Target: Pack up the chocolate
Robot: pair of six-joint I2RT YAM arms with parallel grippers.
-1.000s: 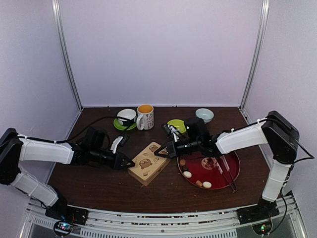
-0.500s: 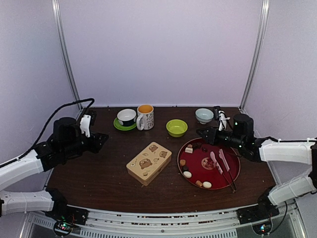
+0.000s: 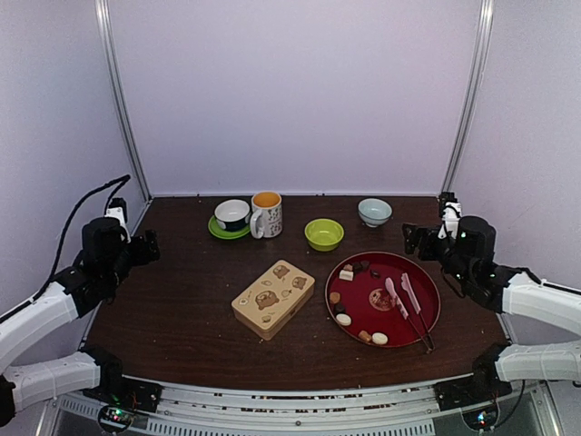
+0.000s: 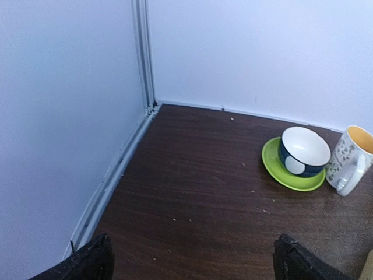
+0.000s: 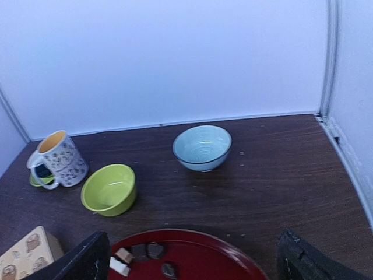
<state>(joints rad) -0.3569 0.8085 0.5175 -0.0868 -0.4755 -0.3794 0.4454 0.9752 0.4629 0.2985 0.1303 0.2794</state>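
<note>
Several pieces of chocolate (image 3: 343, 320), dark, tan and cream-white, lie along the left part of a round red tray (image 3: 427, 282); a few of them (image 5: 154, 251) show in the right wrist view on the tray's far rim (image 5: 192, 233). A tan tin with bear pictures (image 3: 272, 298) lies shut left of the tray. My left gripper (image 3: 145, 247) hovers at the table's left edge, open and empty (image 4: 195, 265), far from the chocolate. My right gripper (image 3: 416, 238) is open and empty (image 5: 195, 259) just beyond the tray's right rear.
Along the back stand a dark cup on a green saucer (image 3: 232, 214), a patterned mug (image 3: 266, 213), a green bowl (image 3: 324, 233) and a pale blue bowl (image 3: 374, 211). Tongs with pale pink tips lie on the tray. Walls close in left, right and behind.
Both arms have drawn back from the tin, left arm to the left edge and right arm to the right rear. Both grippers went from shut to open.
</note>
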